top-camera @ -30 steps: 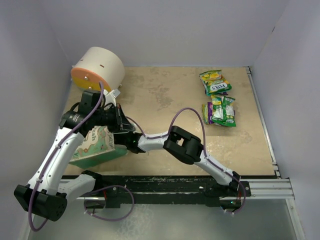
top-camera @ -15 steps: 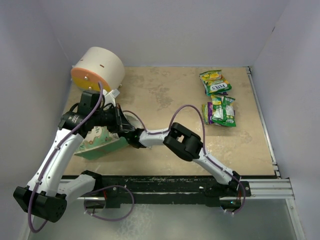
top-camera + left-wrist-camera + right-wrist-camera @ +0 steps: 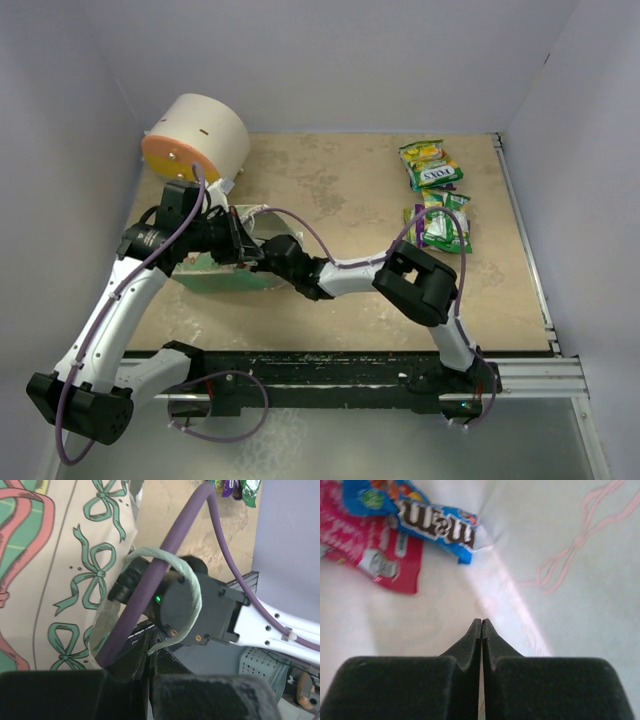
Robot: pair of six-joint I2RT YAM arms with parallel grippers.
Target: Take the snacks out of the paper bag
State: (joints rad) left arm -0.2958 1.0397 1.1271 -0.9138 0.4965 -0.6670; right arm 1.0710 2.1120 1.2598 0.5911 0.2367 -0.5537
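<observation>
The paper bag [image 3: 222, 272] lies on its side at the left, green with a cream bow-printed panel [image 3: 60, 580]. My left gripper [image 3: 148, 649] is shut on the bag's green string handle [image 3: 192, 587]. My right arm reaches into the bag's mouth [image 3: 272, 250]. Its gripper [image 3: 481, 623] is shut inside on nothing, just above the pale lining. Two snacks lie ahead of it in the bag, a blue packet [image 3: 437, 522] and a pink one [image 3: 375, 547]. Outside, a FOX'S packet [image 3: 430, 165] and a purple and green-white pile [image 3: 440, 222] lie on the table at the right.
A big cream cylinder with an orange face [image 3: 195, 140] stands at the back left, close behind the bag. Pale grey walls enclose the table on three sides. A black rail [image 3: 400, 370] runs along the near edge. The right arm's purple cable [image 3: 165, 565] loops over the bag's mouth.
The right gripper has gone from open to shut and pushed deeper into the bag. The bag has shifted back and to the right. The left gripper still holds the handle.
</observation>
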